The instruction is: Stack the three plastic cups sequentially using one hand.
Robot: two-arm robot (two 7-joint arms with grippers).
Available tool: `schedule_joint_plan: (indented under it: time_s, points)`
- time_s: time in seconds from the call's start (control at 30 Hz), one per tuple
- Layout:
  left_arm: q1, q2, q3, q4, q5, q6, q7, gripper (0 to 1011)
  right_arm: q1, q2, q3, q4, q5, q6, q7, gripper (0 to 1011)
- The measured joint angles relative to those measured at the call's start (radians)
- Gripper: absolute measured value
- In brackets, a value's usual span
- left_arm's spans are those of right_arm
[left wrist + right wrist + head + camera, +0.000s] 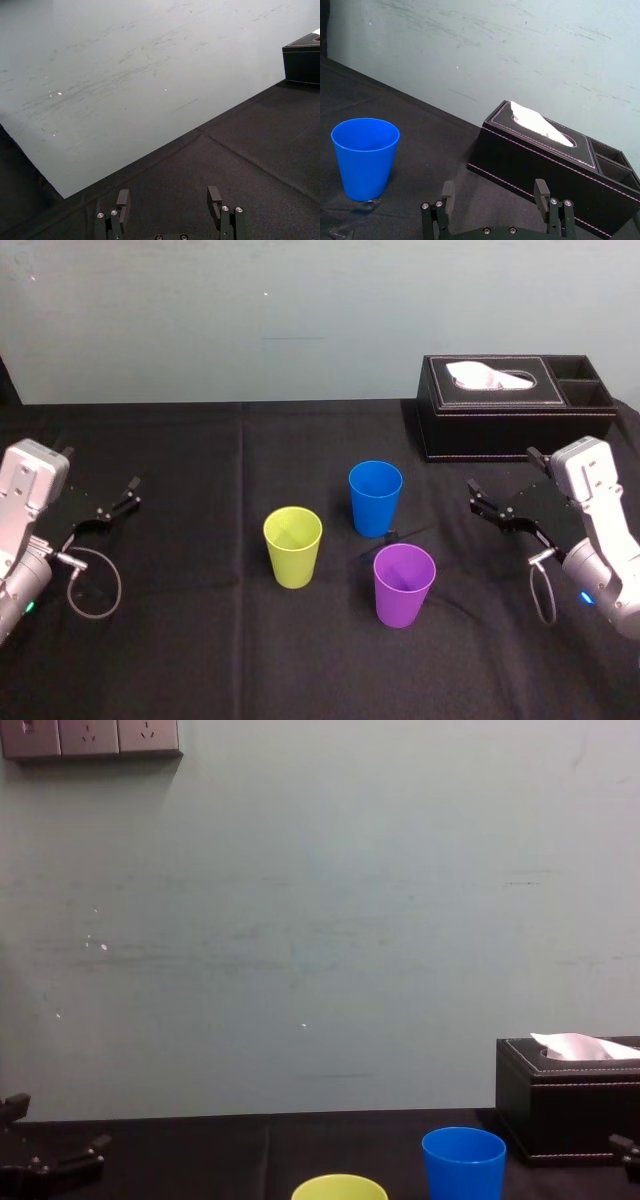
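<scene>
The three cups stand upright, mouths up, in the middle of the head view on the black cloth (pixel 200 640). The blue cup (pixel 375 497) is uppermost, the yellow-green cup (pixel 292 545) is lower and to its left, and the purple cup (pixel 404 584) is lowest, just right of centre. They are near one another but apart, and none sits inside another, so I judge the stacking not yet begun.

They look light, thin-walled and smooth to me. That makes them easy to lift, but slick, likely to give under a hard squeeze, and quick to tip or skate on the cloth if I nudge one. I would take one at the rim, one finger inside and one outside. The wall should be stiffest there, and the tapered body hangs free to drop into the next cup. The pinch should be gentle.

My right gripper (pixel 478 498) is at the right of the head view, fingers spread wide and empty. It points toward the tissue box and is nearest the purple and blue cups. The tissue box (pixel 515 405) sits above it, in the upper right. My left gripper (pixel 125 498) is at the left edge, also spread open and empty, well apart from the cups.
</scene>
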Motion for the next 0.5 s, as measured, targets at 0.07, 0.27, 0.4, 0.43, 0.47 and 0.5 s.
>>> schedule_joint_plan:
  time_s: [0.07,0.27,0.4,0.43,0.47,0.5]
  points:
    - [0.0,0.0,0.0,0.0,0.0,0.0,0.0,1010,0.0,0.0,0.0,0.0,0.0,0.0,0.0,1004]
    - [0.0,0.0,0.0,0.0,0.0,0.0,0.0,1010,0.0,0.0,0.0,0.0,0.0,0.0,0.0,1004]
    - [0.0,0.0,0.0,0.0,0.0,0.0,0.0,1010,0.0,0.0,0.0,0.0,0.0,0.0,0.0,1004]
    - [0.0,0.0,0.0,0.0,0.0,0.0,0.0,1010,0.0,0.0,0.0,0.0,0.0,0.0,0.0,1004]
    - [0.0,0.0,0.0,0.0,0.0,0.0,0.0,1010,0.0,0.0,0.0,0.0,0.0,0.0,0.0,1004]
    - [0.0,0.0,0.0,0.0,0.0,0.0,0.0,1010,0.0,0.0,0.0,0.0,0.0,0.0,0.0,1004]
